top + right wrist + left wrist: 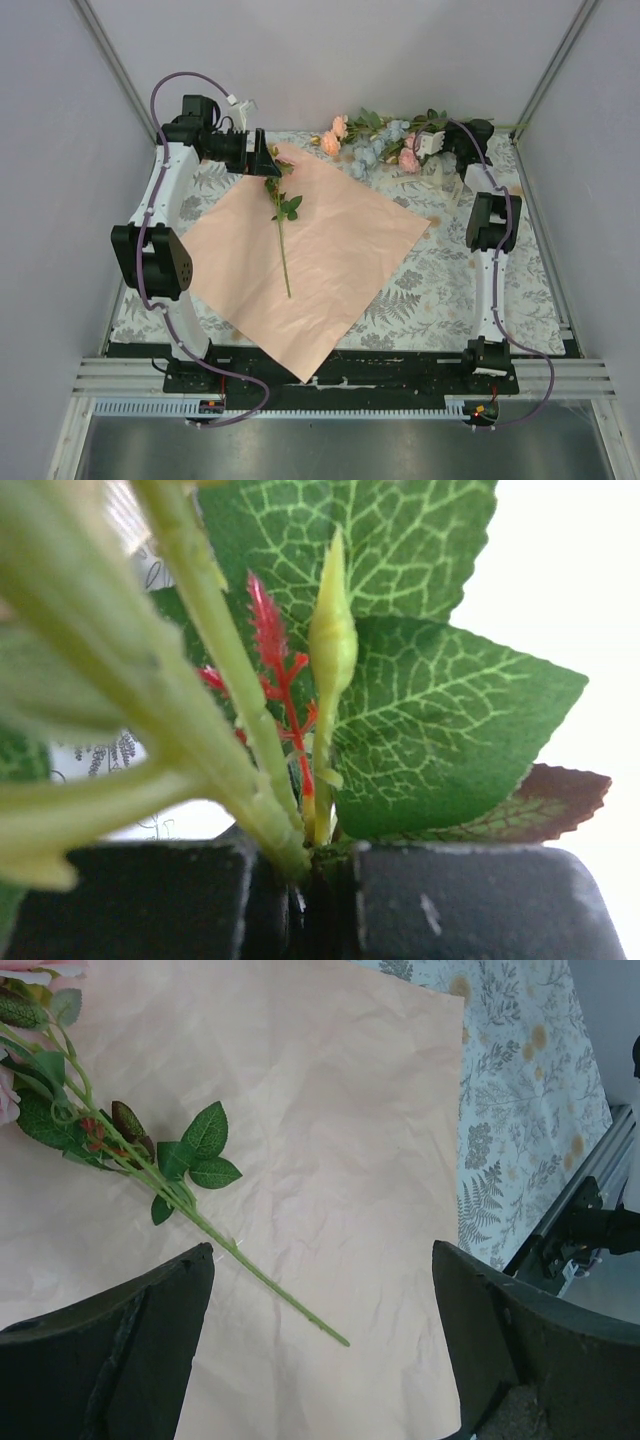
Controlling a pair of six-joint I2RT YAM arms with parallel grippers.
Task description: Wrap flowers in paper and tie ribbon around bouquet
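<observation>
The salmon-pink paper [320, 255] lies flat as a diamond on the table. One rose stem [282, 235] rests on it, bloom toward the far left corner. My left gripper [262, 158] hovers over that corner, open and holding nothing. In the left wrist view its fingers [120, 1360] stand wide apart above the paper [330, 1110] and the stem [240, 1260]. The other flowers [385, 140] lie in a pile at the back. My right gripper [432, 143] is in that pile, shut on a green stem [235, 710] beside a leaf [430, 710]. A cream ribbon [425, 180] lies near the pile.
A floral-print tablecloth [450, 290] covers the table around the paper. Grey walls close in the left, right and back sides. A metal rail [330, 385] runs along the near edge by the arm bases.
</observation>
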